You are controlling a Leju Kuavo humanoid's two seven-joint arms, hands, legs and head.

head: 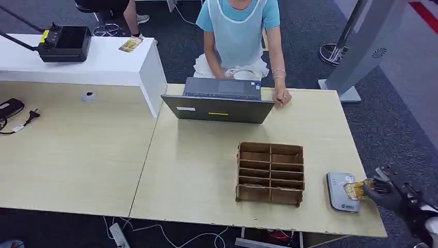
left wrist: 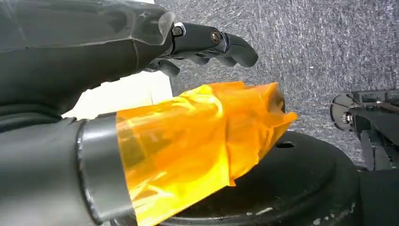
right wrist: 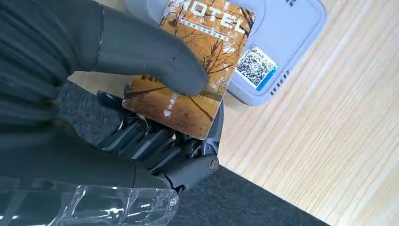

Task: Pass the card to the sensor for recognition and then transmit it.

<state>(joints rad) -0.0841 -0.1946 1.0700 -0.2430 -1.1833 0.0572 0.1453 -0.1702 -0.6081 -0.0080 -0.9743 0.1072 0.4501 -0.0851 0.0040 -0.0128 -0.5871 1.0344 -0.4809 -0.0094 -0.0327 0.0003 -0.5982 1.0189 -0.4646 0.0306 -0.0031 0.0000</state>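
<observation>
Pale wood worktop (head: pixel 206 170) on dark grey carpet, with a person sitting on the far side behind an open laptop (head: pixel 219 101), one hand resting on the worktop edge next to it. Middle of the worktop has a brown divided organizer box (head: pixel 270 173), two columns of narrow slots, and as far as I can see every slot has nothing in it.

Over at the near right corner sits the grey sensor pad (head: pixel 342 191) with a QR sticker on it. The right hand (head: pixel 391 190) is pinching the card (right wrist: pixel 188 70), an orange hotel key card with an autumn field print, thumb on top and fingers (right wrist: pixel 155 141) underneath. The card's far end sits over the sensor's edge; can't tell if it's actually touching.

The left hand (left wrist: pixel 141 94) hangs over the carpet, thumb wrapped in orange tape, fingers loosely extended with nothing in them.
</observation>
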